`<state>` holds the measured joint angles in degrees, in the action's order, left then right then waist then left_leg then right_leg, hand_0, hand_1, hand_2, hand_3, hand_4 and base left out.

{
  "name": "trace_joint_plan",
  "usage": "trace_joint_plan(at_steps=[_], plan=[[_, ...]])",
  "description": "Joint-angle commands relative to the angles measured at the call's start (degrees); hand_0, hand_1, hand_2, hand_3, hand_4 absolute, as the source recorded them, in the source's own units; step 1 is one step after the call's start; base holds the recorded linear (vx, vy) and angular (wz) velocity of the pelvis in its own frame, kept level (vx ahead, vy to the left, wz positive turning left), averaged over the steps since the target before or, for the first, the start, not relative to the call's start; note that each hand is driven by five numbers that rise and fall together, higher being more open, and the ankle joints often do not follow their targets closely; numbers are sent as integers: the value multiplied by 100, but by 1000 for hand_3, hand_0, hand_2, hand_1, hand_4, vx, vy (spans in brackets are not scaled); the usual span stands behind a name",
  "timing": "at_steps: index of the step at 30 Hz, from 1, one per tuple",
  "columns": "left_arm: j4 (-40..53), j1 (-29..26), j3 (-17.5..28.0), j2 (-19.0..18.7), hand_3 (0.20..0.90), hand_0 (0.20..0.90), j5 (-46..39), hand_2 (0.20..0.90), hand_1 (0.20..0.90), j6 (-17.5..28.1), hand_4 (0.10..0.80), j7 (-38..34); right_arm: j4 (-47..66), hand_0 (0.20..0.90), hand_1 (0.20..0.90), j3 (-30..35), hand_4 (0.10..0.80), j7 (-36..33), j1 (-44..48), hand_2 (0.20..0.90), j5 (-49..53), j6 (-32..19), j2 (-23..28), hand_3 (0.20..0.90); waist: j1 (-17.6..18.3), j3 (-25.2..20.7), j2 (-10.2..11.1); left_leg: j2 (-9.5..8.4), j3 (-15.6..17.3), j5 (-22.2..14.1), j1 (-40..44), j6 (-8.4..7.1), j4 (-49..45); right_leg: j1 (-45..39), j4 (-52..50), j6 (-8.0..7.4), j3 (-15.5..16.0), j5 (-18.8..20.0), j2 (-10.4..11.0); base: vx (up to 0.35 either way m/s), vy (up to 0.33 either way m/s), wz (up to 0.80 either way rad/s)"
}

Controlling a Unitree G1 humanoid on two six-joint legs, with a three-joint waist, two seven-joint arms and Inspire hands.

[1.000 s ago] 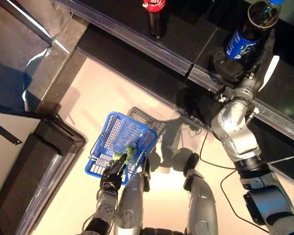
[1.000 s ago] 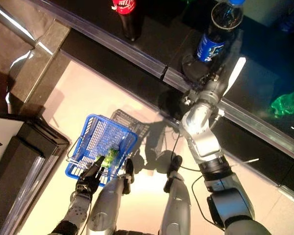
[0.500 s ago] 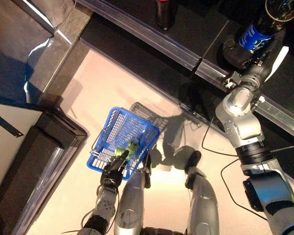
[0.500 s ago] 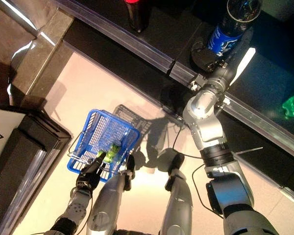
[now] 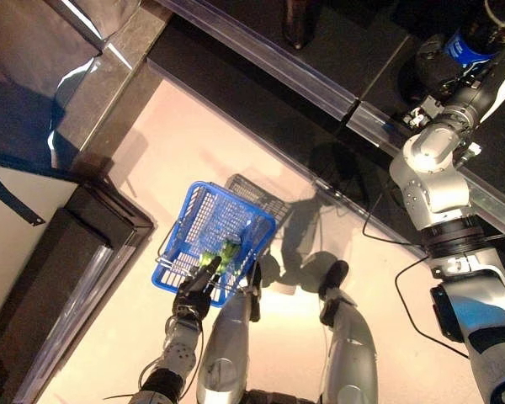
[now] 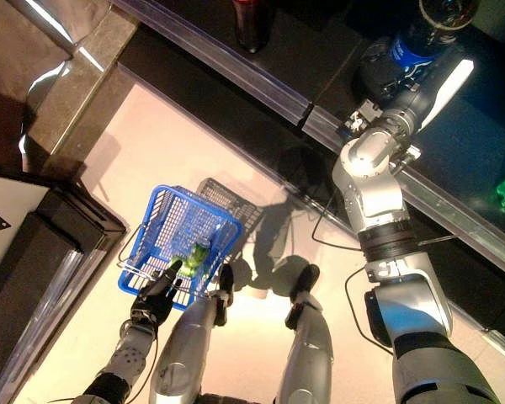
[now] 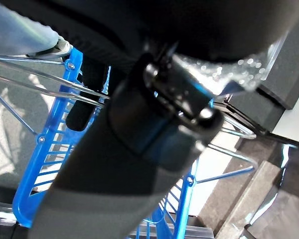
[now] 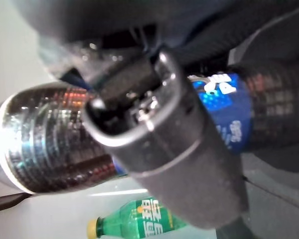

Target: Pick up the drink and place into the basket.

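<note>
One dark cola bottle [image 6: 421,38] with a blue label stands on the black shelf [image 6: 320,50], the right hand [image 6: 385,74] curled around it, while the left hand [image 6: 151,299] grips the wire handle of the blue basket [image 6: 164,240] holding a green bottle [image 6: 195,257]

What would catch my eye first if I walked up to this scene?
Probably the blue wire basket hanging low at the robot's left hand, with a green bottle already inside. Next, the right hand up on the dark shelf, wrapped round a dark cola bottle with a blue label.
</note>
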<state>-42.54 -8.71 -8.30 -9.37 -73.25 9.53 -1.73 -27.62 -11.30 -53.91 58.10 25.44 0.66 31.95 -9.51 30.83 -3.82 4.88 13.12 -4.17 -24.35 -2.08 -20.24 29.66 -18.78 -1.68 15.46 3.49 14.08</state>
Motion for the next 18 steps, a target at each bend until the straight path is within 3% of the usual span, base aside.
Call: trace_joint_plan(at_steps=[1, 13, 14, 17, 18], plan=[[561, 738, -135, -532, 200, 300, -57, 300, 300, 232, 100, 278, 289, 300, 300, -170, 100, 14, 890, 300, -141, -522, 906, 200, -94, -103, -221, -265, -495, 49, -276, 86, -114, -176, -539, -351, 282, -641, 127, 0, 0, 0], [941, 736, 75, -624, 200, 300, -333, 300, 300, 726, 100, 546, 860, 300, 300, -5, 100, 268, 555, 300, -176, -646, 974, 200, -20, -103, -215, -287, -494, 2, -112, 76, -160, -326, -676, -280, 273, -802, 96, -13, 6, 0], [1191, 685, 194, -665, 200, 300, -463, 300, 300, 878, 100, 563, 1273, 300, 300, 70, 100, 525, 434, 300, -397, -573, 960, 200, 28, -103, -228, -279, -402, 129, -133, 118, -160, -313, -665, -188, 349, -716, 114, -131, 62, 1], [1539, 681, 389, -728, 200, 300, -507, 300, 300, 1069, 100, 583, 1934, 300, 300, 179, 100, 871, 181, 300, -618, -487, 919, 200, 77, -103, -223, -271, -378, 107, 3, 95, -208, -457, -730, -147, 357, -804, 103, -46, 47, 2], [1613, 681, 437, -732, 200, 300, -505, 300, 300, 1091, 100, 591, 2059, 300, 300, 190, 100, 956, 118, 300, -661, -503, 912, 200, 85, -103, -223, -281, -438, -31, 103, 45, -258, -540, -802, -203, 280, -947, 88, 0, 0, 0]])
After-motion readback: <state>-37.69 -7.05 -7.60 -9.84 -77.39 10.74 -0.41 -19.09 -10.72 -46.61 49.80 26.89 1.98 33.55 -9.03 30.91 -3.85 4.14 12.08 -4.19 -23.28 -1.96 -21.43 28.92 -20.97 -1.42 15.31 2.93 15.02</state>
